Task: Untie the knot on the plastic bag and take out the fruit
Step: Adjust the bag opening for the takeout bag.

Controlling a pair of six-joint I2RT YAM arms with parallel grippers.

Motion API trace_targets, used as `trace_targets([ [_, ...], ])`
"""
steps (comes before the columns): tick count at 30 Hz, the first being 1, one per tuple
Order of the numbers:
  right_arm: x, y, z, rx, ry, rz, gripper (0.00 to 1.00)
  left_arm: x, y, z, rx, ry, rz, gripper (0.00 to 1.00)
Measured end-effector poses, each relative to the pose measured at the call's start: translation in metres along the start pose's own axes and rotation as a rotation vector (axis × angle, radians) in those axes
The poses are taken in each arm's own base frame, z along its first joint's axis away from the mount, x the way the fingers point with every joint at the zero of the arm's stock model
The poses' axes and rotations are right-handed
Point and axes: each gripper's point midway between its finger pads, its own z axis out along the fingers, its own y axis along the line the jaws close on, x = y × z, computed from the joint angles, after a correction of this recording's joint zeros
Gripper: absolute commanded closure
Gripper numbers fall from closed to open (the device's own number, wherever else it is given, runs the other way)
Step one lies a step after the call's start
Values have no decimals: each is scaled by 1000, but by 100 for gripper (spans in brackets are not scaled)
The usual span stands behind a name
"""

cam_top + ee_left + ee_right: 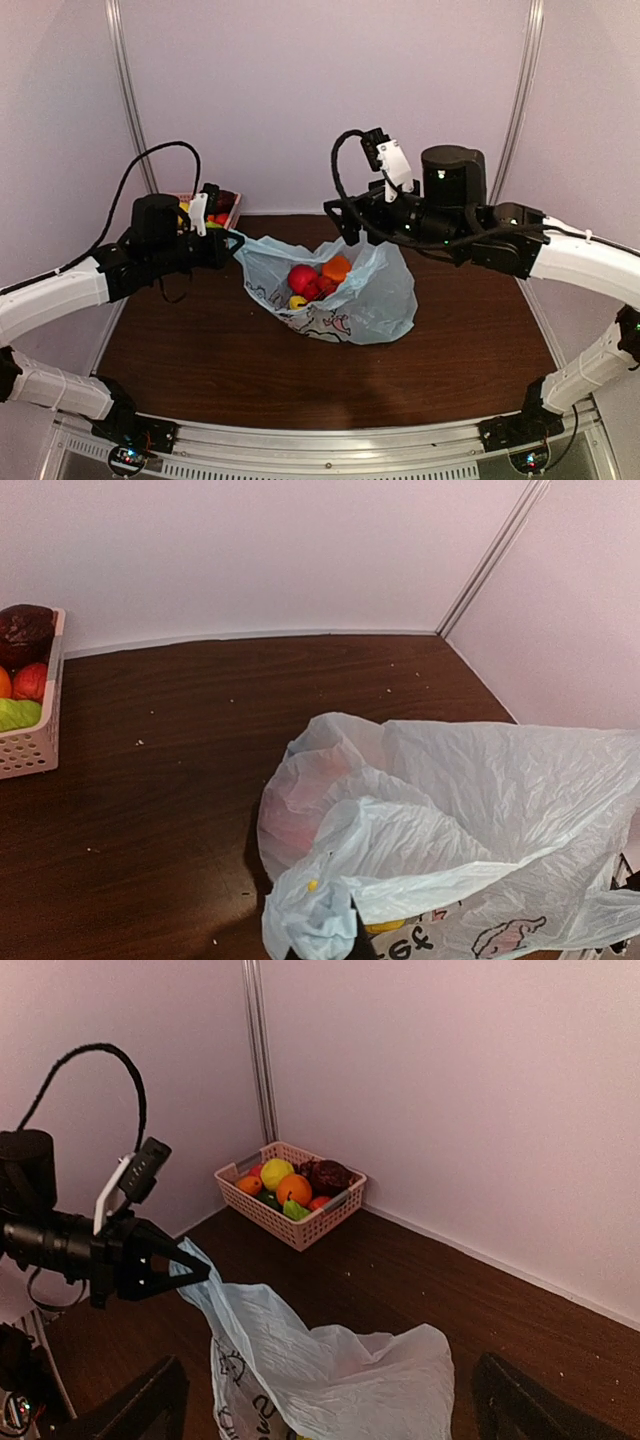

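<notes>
The light blue plastic bag [352, 297] sits mid-table with its mouth pulled open. Inside it lies the fruit: a red piece [303, 279], an orange one [337, 267] and a yellow one [297, 301]. My left gripper [232, 243] is shut on the bag's left handle loop [196, 1263] and holds it taut off to the left. In the left wrist view that handle is a bunched lump [313, 917] over the jaws. My right gripper [345, 222] hovers open above the bag's far right edge [400, 1345], its fingers [135, 1408] wide and well clear of it. The knot is out of view.
A pink lattice basket [318, 1226] with several toy fruits stands in the back left corner against the wall, also seen in the top view [232, 210] and the left wrist view [35, 748]. Pale walls close the table on three sides.
</notes>
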Motion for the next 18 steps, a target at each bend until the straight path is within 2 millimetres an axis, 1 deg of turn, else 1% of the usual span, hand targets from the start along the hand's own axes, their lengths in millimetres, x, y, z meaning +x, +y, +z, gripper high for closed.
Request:
trace_targets([
  [2,11,-4,12,39,98,-89,1,-4,-3,-1,9,-9,5,100],
  [6,31,-6,29,59,254,-241,1,-6,-7,-2,31,-10,11,100],
  [10,52,-3,46,34,392,-381,1,-6,-12,-2,58,-8,15,100],
  [18,106,5,82,-35,619,-595,1,-13,-20,-4,90,-19,24,100],
])
